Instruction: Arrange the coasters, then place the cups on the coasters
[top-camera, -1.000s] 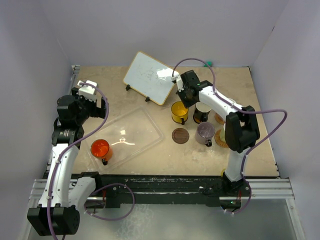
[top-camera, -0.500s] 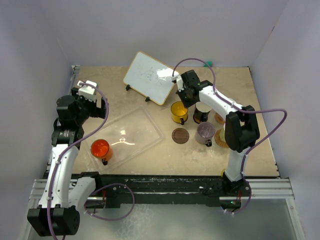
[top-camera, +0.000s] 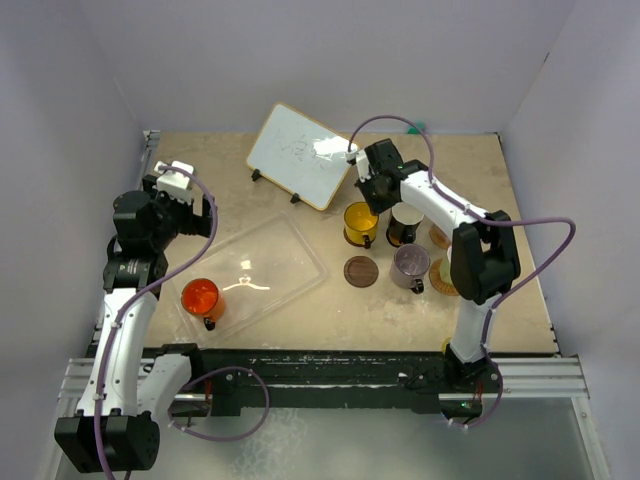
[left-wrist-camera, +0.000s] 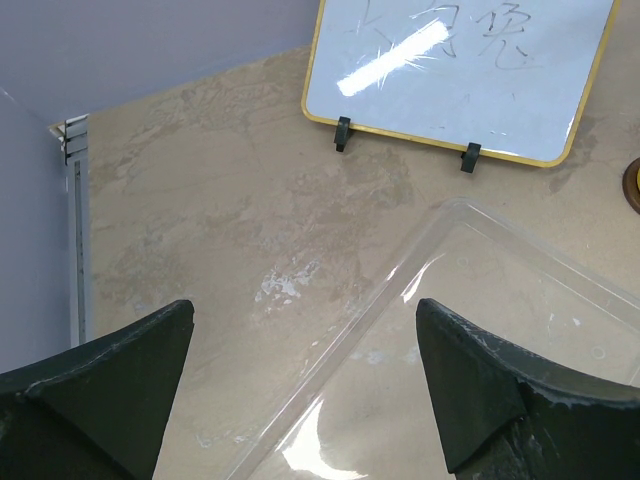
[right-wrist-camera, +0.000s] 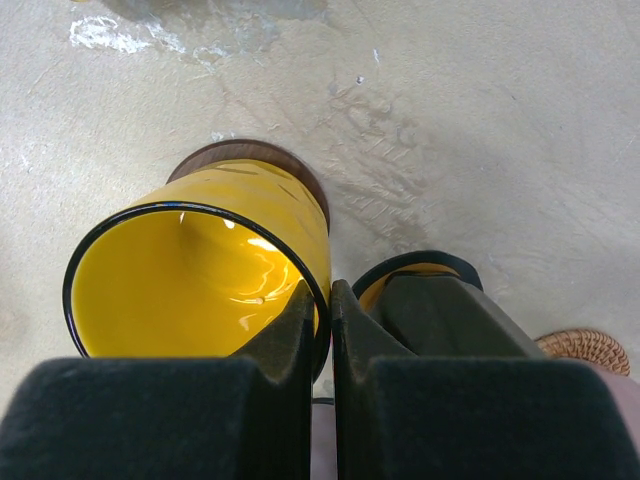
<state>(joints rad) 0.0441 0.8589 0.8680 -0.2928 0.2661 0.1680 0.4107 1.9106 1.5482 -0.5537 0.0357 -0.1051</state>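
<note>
Right wrist view: the glossy yellow mug with a black rim (right-wrist-camera: 200, 270) sits at the very tips of the right end effector (right-wrist-camera: 320, 292). The mug's base meets a dark brown round coaster (right-wrist-camera: 250, 152) just beyond those tips.
Right end effector: closed to a sliver, with one finger inside the yellow mug and the other outside. They pinch the mug's wall away from its handle.
Seating: whether the mug's base lies flat on the coaster cannot be told.
Beside the right end effector: in the top external view, a black mug with a white interior (top-camera: 404, 225) stands just to its right.
Toward the arm bases from it: a mauve-grey mug (top-camera: 410, 265) stands there, with a second dark brown coaster (top-camera: 360, 271) lying bare just to that mug's left.
Right of it: a tan woven coaster (top-camera: 440, 237) is partly hidden by the arm. The wrist view catches a woven edge low on the right.
Left end effector (left-wrist-camera: 302, 310): its fingers are spread wide with nothing between them, and it hangs above the worktop (left-wrist-camera: 220, 200).
Under and ahead of it: the rim of a clear plastic tray (left-wrist-camera: 400, 270) runs beneath the fingers. A yellow-framed whiteboard on small black feet (left-wrist-camera: 460, 70) stands well ahead.
Toward the bases from it: an orange-red mug (top-camera: 200, 298) sits in the near corner of the tray.
</note>
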